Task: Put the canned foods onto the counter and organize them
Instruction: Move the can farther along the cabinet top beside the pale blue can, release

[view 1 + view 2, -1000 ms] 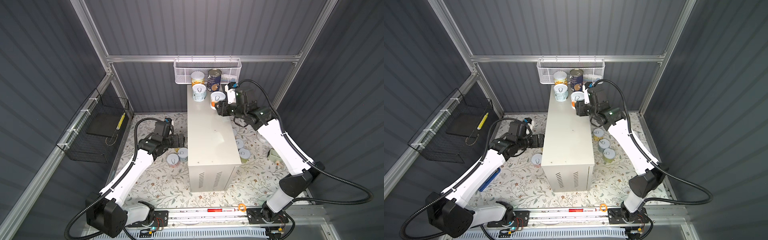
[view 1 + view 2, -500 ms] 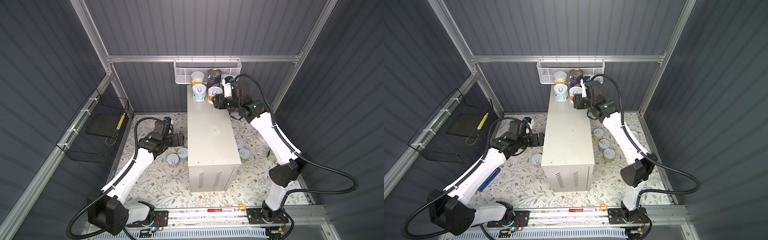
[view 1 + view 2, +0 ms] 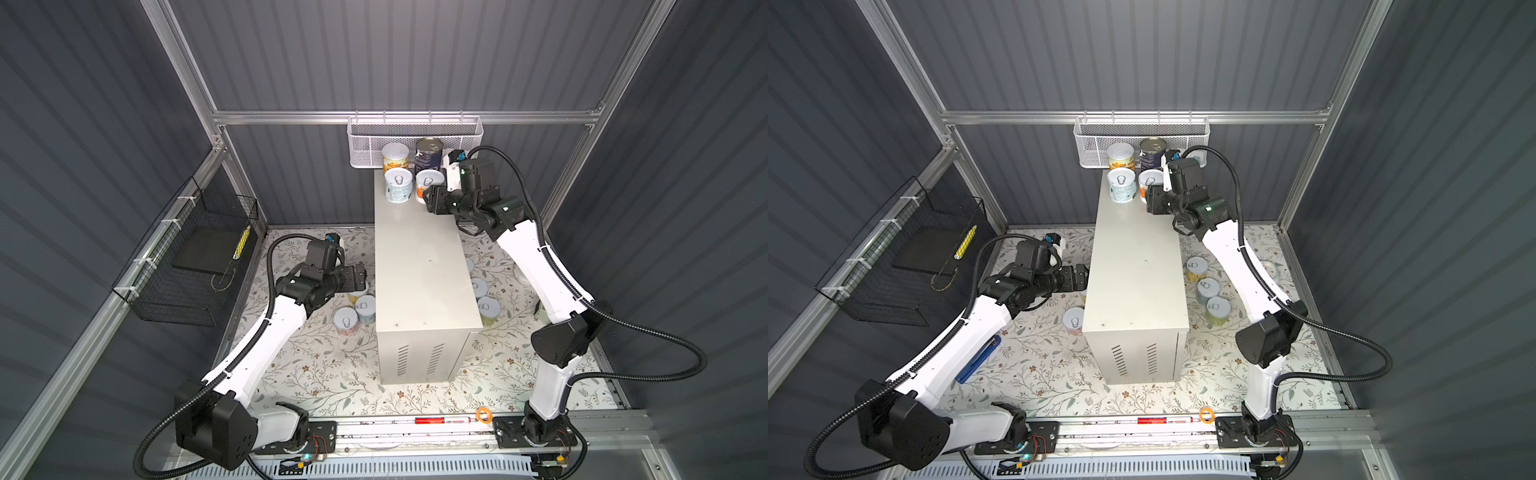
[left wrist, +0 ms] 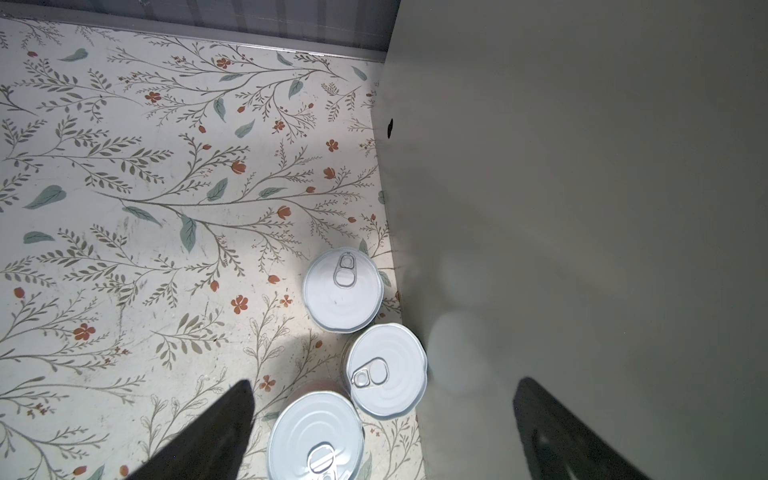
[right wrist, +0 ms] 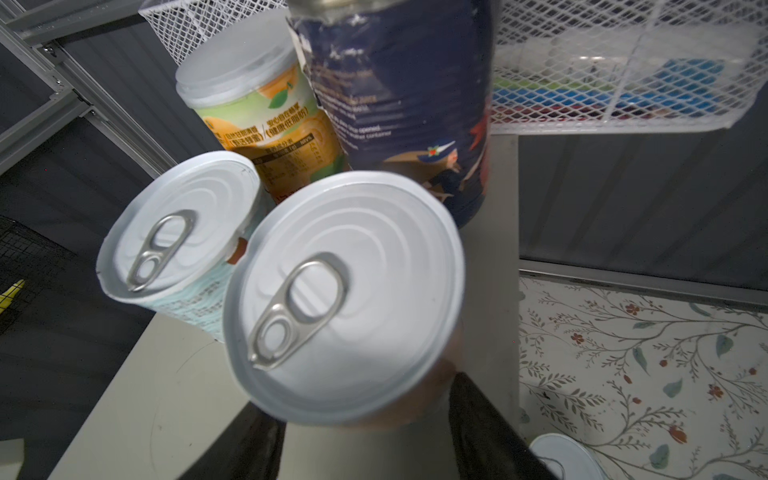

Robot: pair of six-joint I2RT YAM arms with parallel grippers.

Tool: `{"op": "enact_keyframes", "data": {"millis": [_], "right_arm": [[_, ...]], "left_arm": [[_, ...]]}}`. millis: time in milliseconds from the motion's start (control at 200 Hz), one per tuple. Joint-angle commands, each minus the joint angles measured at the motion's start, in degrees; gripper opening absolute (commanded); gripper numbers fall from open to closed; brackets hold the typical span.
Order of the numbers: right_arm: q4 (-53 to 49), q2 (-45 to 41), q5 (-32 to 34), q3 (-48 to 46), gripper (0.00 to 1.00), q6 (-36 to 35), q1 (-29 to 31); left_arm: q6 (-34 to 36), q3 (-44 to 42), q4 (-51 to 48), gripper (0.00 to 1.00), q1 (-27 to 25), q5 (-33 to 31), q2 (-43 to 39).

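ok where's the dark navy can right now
In both top views the navy can stands at the far end of the counter, in front of the white mesh basket, right of the yellow-labelled can and just behind the orange-labelled can in the right end effector.

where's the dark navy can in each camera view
Top view: dark navy can at the counter's far end, in front of the white mesh basket.
Top view: dark navy can, same place, in front of the basket.
Left wrist: not in it.
Right wrist: behind the nearest pull-tab can, beside the yellow-label can.
Shared landmark: the white mesh basket.
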Motion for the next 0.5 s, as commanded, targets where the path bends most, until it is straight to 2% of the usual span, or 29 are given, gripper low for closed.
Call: {"op": "enact_keyframes", "data": {"millis": [0,245,385,495], "right_arm": [[-1.0,1.7,0.1,3.1,0.63,0.2,-0.3],[-1.8,0.9,-1.7,3.1,0.64,0.5,-0.2],[-2.2,-3.8,-2.7,0.5,0.64,0.0,0.2],[-0.9,-10.3,-2.2,-5.5,0.68,-0.5,0.8]], "left_arm": [[0.1,0.1,0.7,0.98,0.6,0.7,-0.1],[0.4,-0.7,0.9,0.99,0.9,1.0,-1.0],[0.0,-1.6,0.4,0.99,1.0,0.7,-1.8],[-0.3,-3.5,-0.1,0.99,1.0,-0.6,-3.7]]}}
